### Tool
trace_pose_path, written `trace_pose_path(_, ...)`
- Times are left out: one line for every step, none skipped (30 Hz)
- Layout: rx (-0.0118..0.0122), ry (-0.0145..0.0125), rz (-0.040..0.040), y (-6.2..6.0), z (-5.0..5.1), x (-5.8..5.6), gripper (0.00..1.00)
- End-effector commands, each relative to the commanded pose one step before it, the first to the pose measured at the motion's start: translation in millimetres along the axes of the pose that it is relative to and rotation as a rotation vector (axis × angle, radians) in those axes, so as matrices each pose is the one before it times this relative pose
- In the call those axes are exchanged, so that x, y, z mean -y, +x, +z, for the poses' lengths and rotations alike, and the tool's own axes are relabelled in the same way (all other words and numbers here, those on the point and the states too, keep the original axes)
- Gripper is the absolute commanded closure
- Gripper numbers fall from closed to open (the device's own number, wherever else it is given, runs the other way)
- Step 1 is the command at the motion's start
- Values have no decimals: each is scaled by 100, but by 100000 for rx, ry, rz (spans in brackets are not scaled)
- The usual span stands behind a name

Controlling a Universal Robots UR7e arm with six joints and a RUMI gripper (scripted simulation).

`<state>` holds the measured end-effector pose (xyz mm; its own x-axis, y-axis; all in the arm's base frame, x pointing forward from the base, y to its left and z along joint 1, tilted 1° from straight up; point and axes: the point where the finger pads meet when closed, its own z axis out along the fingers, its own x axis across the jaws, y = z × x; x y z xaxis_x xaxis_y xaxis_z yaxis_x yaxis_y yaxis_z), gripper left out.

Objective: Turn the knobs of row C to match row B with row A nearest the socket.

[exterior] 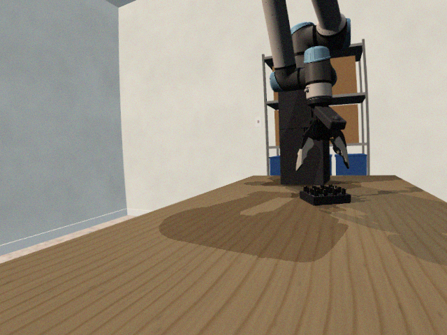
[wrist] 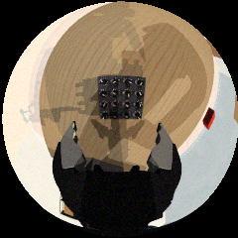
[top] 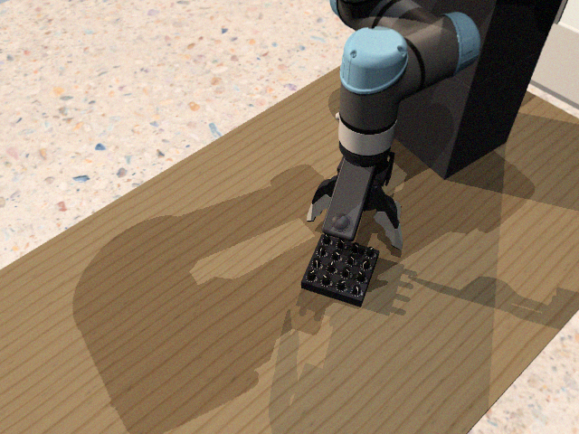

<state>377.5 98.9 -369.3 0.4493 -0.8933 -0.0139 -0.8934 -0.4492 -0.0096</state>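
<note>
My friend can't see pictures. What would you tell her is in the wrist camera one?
A small black square knob box with four rows of four little knobs lies on a brown wooden table, straight ahead of the camera. At the bottom, the robot's dark two-fingered gripper is wide open with nothing in it, short of the box and not touching it.

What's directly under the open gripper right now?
Under the open gripper lies wooden table, with the knob box just ahead, untouched. In the top view, the wrist camera housing covers the box's nearest edge.
</note>
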Motion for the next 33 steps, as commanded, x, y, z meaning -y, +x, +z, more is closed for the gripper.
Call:
trace_pose_path(-46, 91, 4, 27, -34, -36, 0)
trace_pose_path(6, -4, 2, 2, 1, -51, 0)
trace_pose_path(7, -6, 3, 3, 1, -66, 0)
trace_pose_path(9, -7, 4, 3, 1, -82, 0)
trace_pose_path(0, 0, 0, 0, 0, 0, 0)
trace_pose_path(0, 0, 0, 0, 0, 0, 0)
trace_pose_path(11, -8, 5, 4, 1, -98, 0)
trace_pose_path(8, -6, 4, 4, 2, -112, 0)
trace_pose_path(1, -1, 1, 5, 2, -122, 0)
trace_pose_path(0, 0, 0, 6, 2, -135, 0)
trace_pose_path(0, 0, 0, 6, 2, -149, 0)
trace_pose_path(0, 0, 0, 7, 3, -162, 0)
trace_pose_path(0, 0, 0, 7, 3, -174, 0)
trace_pose_path(0, -1, 0, 7, 3, -184, 0)
trace_pose_path(0, -1, 0, 8, 3, -193, 0)
trace_pose_path(0, -1, 0, 8, 3, -201, 0)
trace_pose_path(0, -1, 0, 8, 3, -206, 0)
trace_pose_path(0, -1, 0, 9, 3, -211, 0)
trace_pose_path(0, -1, 0, 9, 3, -213, 0)
trace_pose_path(0, -1, 0, 9, 4, -214, 0)
trace_pose_path(0, -1, 0, 9, 3, -213, 0)
trace_pose_path(0, 0, 0, 0, 0, 0, 0)
trace_pose_path(0, 0, 0, 0, 0, 0, 0)
trace_pose_path(0, -1, 0, 9, 4, -210, 0)
trace_pose_path(0, -1, 0, 8, 3, -206, 0)
trace_pose_path(0, -1, 0, 8, 3, -200, 0)
trace_pose_path(0, -1, 0, 8, 3, -193, 0)
trace_pose_path(0, -1, 0, 8, 3, -185, 0)
trace_pose_path(0, -1, 0, 7, 3, -175, 0)
trace_pose_path(0, 0, 0, 7, 2, -164, 0)
trace_pose_path(0, 0, 0, 6, 3, -152, 0)
trace_pose_path(0, 0, 0, 6, 2, -140, 0)
trace_pose_path(0, 0, 0, 5, 2, -126, 0)
